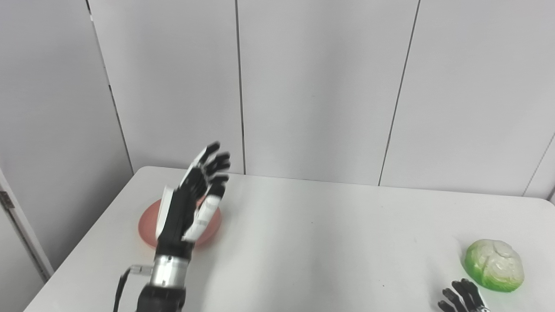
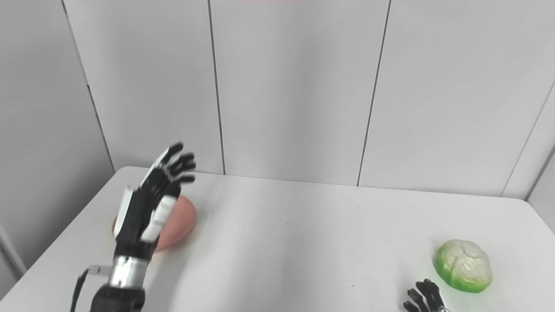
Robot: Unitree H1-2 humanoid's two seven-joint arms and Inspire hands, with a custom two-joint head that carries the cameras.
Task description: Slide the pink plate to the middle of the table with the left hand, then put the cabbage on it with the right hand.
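Step in hand: first step, judged not yet done; the pink plate (image 2: 180, 222) lies in the lower left of the frame, near the table's left edge, well apart from the middle.
Left hand (image 1: 190, 203): raised in front of the plate, fingers spread and pointing up and away, holding nothing; contact with the plate cannot be told.
Right hand (image 1: 463, 297): only dark fingertips show at the bottom right edge, just beside the cabbage; whether it is spread or closed cannot be told.
Cabbage (image 1: 494, 264): lower right of the frame, resting on the table, apart from the plate by most of the table's width.
Next move, judged: lower the left hand onto the plate's rim or face, then push it rightward toward centre frame.
Plate: round, shallow, matte salmon-pink, smooth; likely to slide easily.
Cabbage form: domed, pale whitish top with veined leaf relief, bright green lower band, glossy, probably plastic.
Table (image 1: 325, 234): white, flat, smooth, rounded corners.
Backdrop: plain grey wall panels (image 1: 321, 86) with thin dark seams.
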